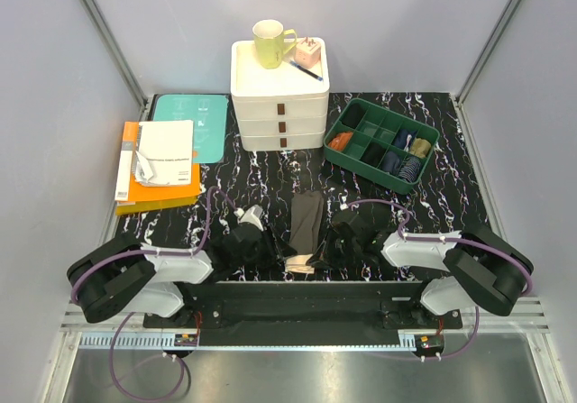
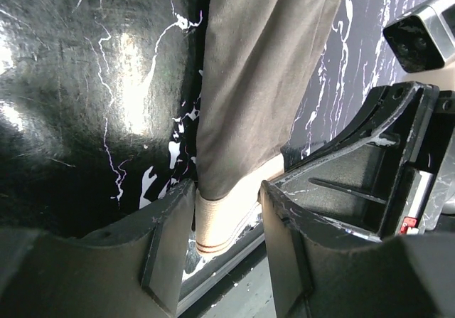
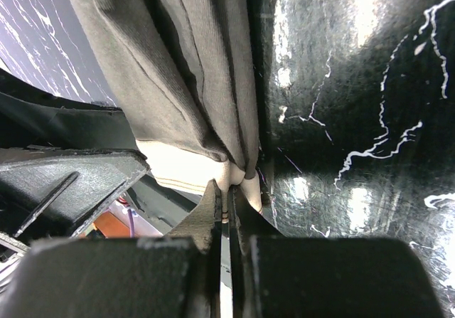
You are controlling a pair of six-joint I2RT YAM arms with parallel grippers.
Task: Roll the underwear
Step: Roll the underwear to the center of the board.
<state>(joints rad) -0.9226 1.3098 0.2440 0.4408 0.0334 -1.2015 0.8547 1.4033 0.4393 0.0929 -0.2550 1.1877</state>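
The dark olive-brown underwear [image 1: 306, 221] lies folded into a narrow strip on the black marbled table, its beige waistband [image 1: 300, 261] at the near edge. My left gripper [image 1: 272, 248] is open, its jaws either side of the waistband's left corner [image 2: 220, 222], below the olive cloth [image 2: 263, 83]. My right gripper [image 1: 330, 248] is shut on the waistband's right edge [image 3: 245, 183], with the bunched cloth [image 3: 178, 69] running away from it. The black underwear is not in view.
A white drawer unit [image 1: 279, 96] with a mug [image 1: 270, 42] stands at the back. A green divider tray [image 1: 363, 165] of sock bundles is at back right. Books [image 1: 158, 164] and a teal folder [image 1: 194, 119] lie at the left. The table's front edge [image 2: 234, 261] is right under the waistband.
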